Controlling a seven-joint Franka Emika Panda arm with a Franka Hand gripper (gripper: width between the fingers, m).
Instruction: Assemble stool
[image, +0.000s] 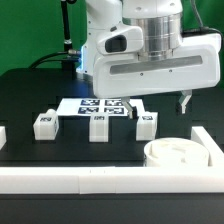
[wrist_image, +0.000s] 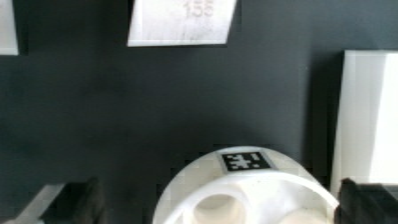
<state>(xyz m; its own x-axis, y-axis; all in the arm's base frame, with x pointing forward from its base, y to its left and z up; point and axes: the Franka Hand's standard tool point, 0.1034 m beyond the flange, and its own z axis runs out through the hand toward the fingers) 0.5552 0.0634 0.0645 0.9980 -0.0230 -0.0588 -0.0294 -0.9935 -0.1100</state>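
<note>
Lying flat with its hole facing up, the seat (image: 180, 153) sits below the claw (wrist_image: 214, 203), jaws spread apart.

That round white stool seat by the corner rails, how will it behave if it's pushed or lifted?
The seat looks like thick moulded plastic, so probably stiff. Lying flat, it should slide rather than roll when pushed, until the rails stop it. Its smooth curved wall may slip in a pinch.

The seat (image: 178, 154) and legs (image: 98, 126) look smooth white plastic; the table (image: 30, 98) is matt black.
</note>
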